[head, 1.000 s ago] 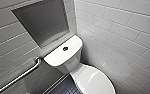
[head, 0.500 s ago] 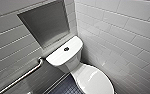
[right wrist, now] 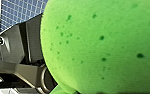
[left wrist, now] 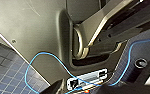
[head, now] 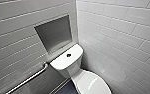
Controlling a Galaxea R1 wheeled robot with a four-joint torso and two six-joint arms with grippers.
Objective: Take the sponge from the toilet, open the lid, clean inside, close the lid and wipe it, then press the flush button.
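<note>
The white toilet stands in the corner of the tiled walls in the head view. Its oval lid is down over the bowl. The small dark flush button sits in the middle of the flat tank top. The bright green sponge, pitted with small dark pores, looms very close in the right wrist view, and my right gripper is shut on it. My left gripper stands open, holding nothing; the left wrist view looks along the robot's own grey body.
A metal grab bar slants down the left wall beside the tank. A recessed niche sits in the wall above the tank. Dark small-tiled floor lies below, and a blue cable loops across the robot's body.
</note>
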